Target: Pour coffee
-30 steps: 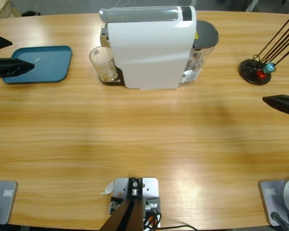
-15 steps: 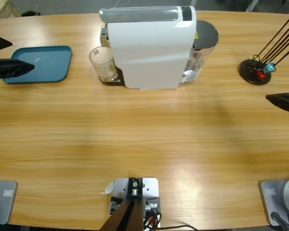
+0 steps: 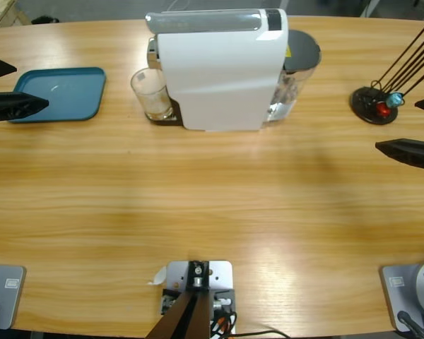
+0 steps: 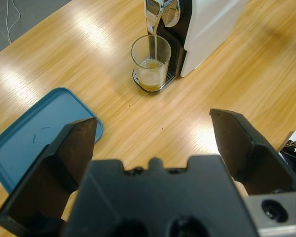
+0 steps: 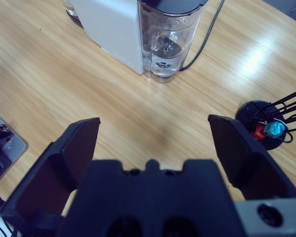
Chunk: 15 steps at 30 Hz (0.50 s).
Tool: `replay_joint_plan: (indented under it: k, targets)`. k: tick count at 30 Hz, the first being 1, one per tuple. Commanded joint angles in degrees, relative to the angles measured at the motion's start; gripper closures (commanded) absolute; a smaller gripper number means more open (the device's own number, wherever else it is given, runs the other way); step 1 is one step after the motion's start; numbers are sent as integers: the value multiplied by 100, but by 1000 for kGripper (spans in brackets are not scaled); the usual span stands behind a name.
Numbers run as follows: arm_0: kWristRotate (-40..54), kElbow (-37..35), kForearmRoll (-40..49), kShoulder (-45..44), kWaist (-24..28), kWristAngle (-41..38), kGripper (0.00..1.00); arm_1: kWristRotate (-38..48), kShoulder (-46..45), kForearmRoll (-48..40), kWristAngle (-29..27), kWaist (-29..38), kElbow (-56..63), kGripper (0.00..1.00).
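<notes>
Coffee (image 4: 149, 85) is running right now: a thin stream drops from the chrome spout (image 4: 160, 12) into the clear glass (image 4: 150, 61), and a shallow amber layer sits in the bottom with pale foam on top. The glass stands on the drip tray at the front of the white coffee machine (image 3: 219, 70); in the high view that puts it at about nine o'clock from the machine's body, touching nothing but the tray. At three o'clock of the machine sits its clear water tank (image 5: 167, 42), a black cable trailing off behind.

Out from there, a blue tray (image 3: 60, 92) lies at nine o'clock of the glass, well apart, and a black capsule stand (image 3: 374, 104) with red and teal capsules is far out at three o'clock.

The left gripper (image 4: 155, 143) hangs over the near corner of the blue tray, jaws spread wide, nothing between them. The right gripper (image 5: 155, 143) looks down at the tank side, jaws spread too, and empty.

My read: the step in hand is simply letting the brew finish. Best done by keeping both arms off the glass and machine until the stream stops, then taking the glass by its wall, level, without tipping the shallow pour.

No brand, label or writing can be read; only a yellow patch on the machine near the tank, illegible.
</notes>
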Motion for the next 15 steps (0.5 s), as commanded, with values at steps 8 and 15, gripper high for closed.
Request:
replay_joint_plan:
  k: [8,15]
  targets:
    - [-78,155,62,-63,32,74,0,21,99,77,72,28,-29,0]
    - [-78,167,62,-40,32,74,0,21,117,77,65,29,-30,0]
